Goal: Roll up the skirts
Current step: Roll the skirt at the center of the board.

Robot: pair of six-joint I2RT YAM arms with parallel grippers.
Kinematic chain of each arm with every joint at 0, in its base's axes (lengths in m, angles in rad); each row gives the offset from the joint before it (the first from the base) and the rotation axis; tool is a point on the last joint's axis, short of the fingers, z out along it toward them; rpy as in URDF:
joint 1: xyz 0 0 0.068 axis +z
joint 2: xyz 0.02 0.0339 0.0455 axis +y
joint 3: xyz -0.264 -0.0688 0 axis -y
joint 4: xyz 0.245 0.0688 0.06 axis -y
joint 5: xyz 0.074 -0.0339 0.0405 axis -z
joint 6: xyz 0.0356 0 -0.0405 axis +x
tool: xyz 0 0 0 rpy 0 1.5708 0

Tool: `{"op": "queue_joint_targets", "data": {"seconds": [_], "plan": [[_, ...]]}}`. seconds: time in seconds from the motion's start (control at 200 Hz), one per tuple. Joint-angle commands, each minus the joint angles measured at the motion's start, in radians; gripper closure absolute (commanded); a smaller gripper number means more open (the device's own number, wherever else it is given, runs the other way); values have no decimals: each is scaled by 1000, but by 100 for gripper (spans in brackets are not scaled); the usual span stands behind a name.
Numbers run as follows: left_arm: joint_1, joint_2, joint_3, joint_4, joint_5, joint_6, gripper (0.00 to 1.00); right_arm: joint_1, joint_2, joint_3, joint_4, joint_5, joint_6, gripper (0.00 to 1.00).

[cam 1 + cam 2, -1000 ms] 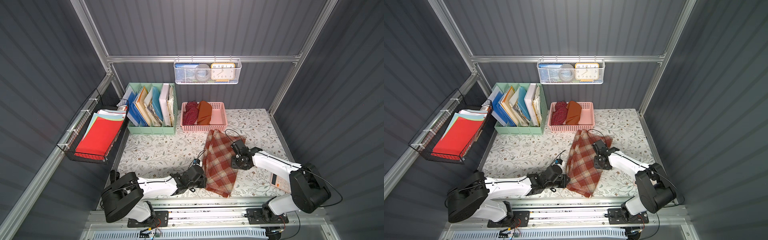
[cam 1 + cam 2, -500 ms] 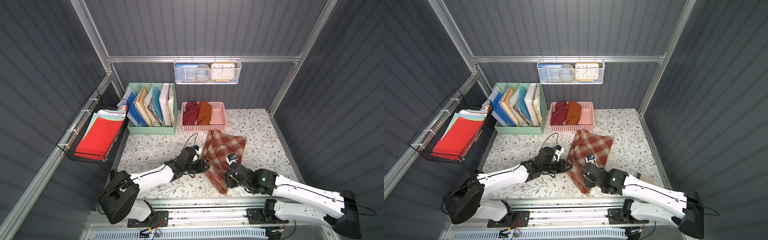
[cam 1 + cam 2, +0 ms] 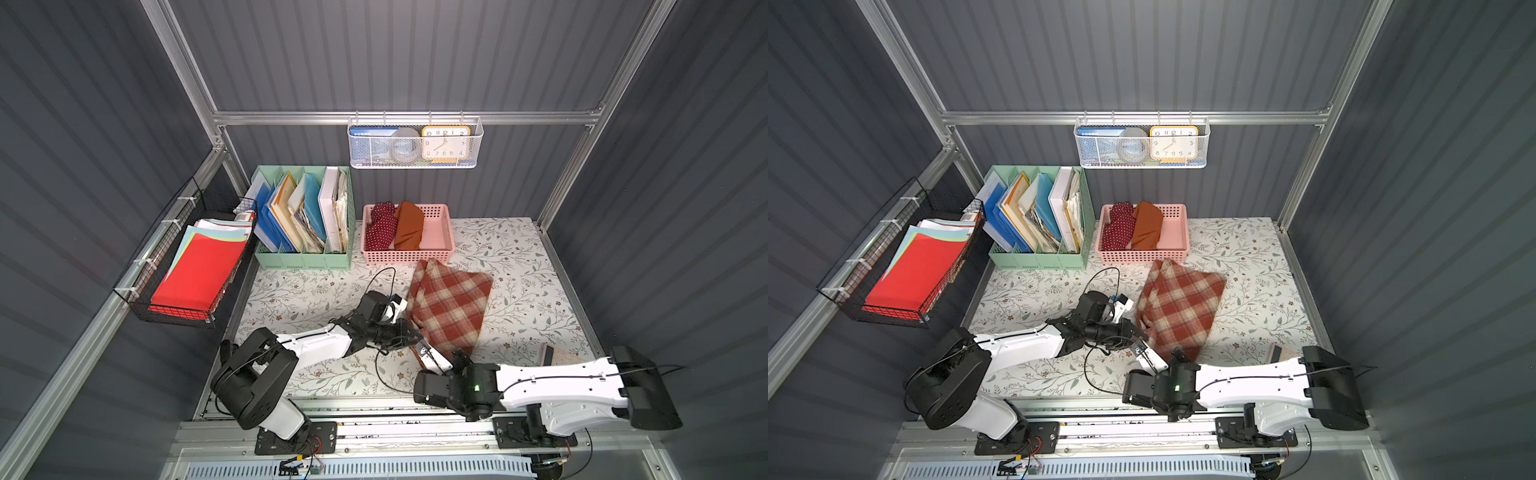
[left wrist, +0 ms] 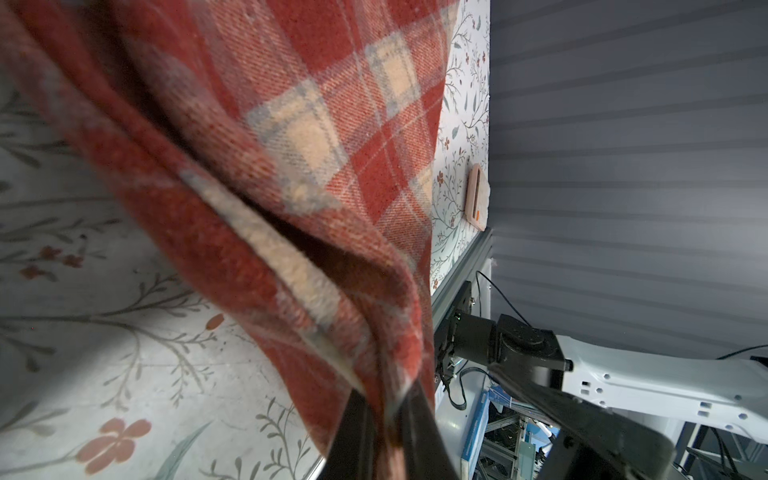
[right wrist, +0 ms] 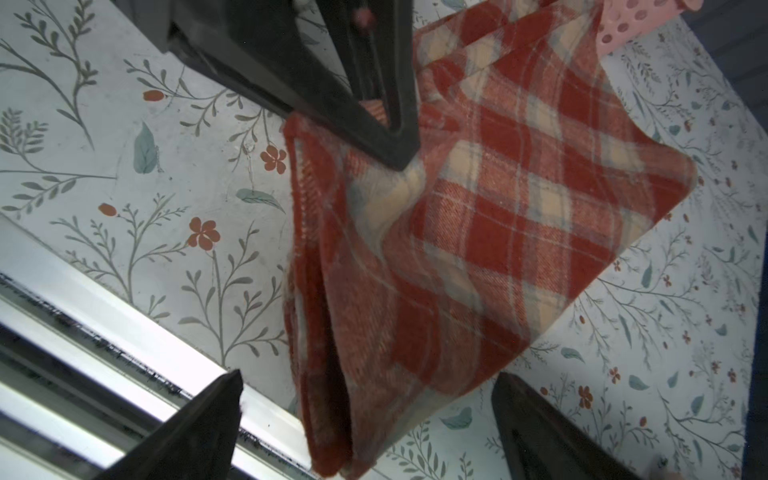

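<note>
The plaid skirt [image 3: 451, 307] lies on the flowered counter [image 3: 519, 257], just near of the pink basket [image 3: 409, 258], its far tip close to the basket wall. The polka-dot skirt [image 3: 382, 228] and the rust-orange skirt [image 3: 409, 228] lie side by side inside this basket, at its left.

In both top views the near corner of the plaid skirt is covered by the right arm. In the left wrist view the cloth is very close and partly blurred, and the fingers [image 4: 357, 436] are cut off by the picture edge. A flat pale-pink object [image 3: 561, 357] at the near right is half hidden behind the right arm; what it is I cannot tell.

One second ago the skirt was a longer, narrower strip, and the right arm was folded with its claw at the skirt's far right part. Now the cloth is shorter and broader, and this claw has come to the near corner and has spread wider.

The left claw [image 4: 384, 415] is pinched tight on the skirt's left edge, which rises in folds; its arm reaches low from the near left. The right claw [image 5: 368, 376] stands fully spread, one finger on each side of the near corner, holding nothing; its arm stretches low along the near edge.
</note>
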Motion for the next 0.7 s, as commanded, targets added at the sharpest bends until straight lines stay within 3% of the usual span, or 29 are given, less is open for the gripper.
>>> {"op": "queue_joint_targets", "data": {"seconds": [0.0,0.275,0.38,0.515,0.695], "plan": [[14,-8,-23,36,45,-31,100,17,41,21,19,56,-25,1],[28,1,-21,25,60,-29,100,17,61,-4,106,-10,-66,1],[31,9,-25,42,68,-40,100,18,42,-12,124,-89,-109,1],[34,8,-23,42,69,-42,100,18,56,-12,112,-34,-117,1],[36,-6,-32,52,71,-58,100,11,224,72,4,107,-36,1]]}}
